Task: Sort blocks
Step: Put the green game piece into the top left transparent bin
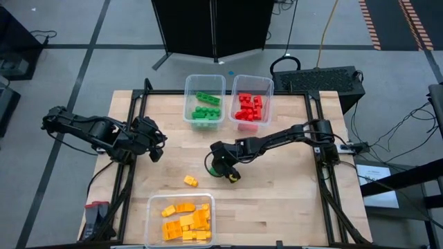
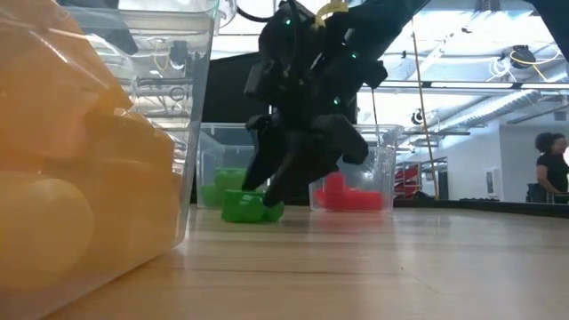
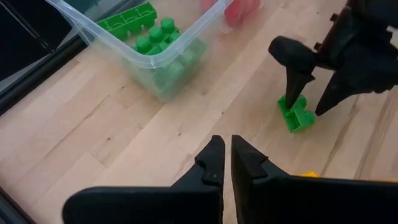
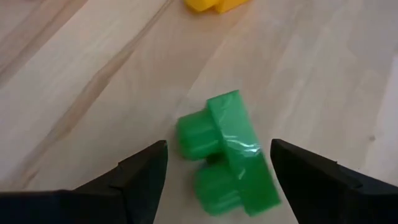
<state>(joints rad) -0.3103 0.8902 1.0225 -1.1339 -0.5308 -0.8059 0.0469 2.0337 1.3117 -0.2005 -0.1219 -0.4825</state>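
Note:
A green block (image 4: 227,155) lies on its side on the wooden table (image 1: 277,194), studs pointing sideways; it also shows in the left wrist view (image 3: 295,113) and the low view (image 2: 249,206). My right gripper (image 4: 217,150) is open and slants down over it, one finger on either side with a gap to each (image 1: 221,166). A yellow block (image 1: 190,181) lies on the table just nearer. My left gripper (image 3: 227,149) is shut on nothing and hangs above the table's left part (image 1: 158,149).
Three clear tubs stand on the table: one with green blocks (image 1: 204,100) and one with red blocks (image 1: 250,104) at the far edge, one with yellow-orange blocks (image 1: 180,220) at the near edge. A person (image 2: 551,169) stands in the room behind.

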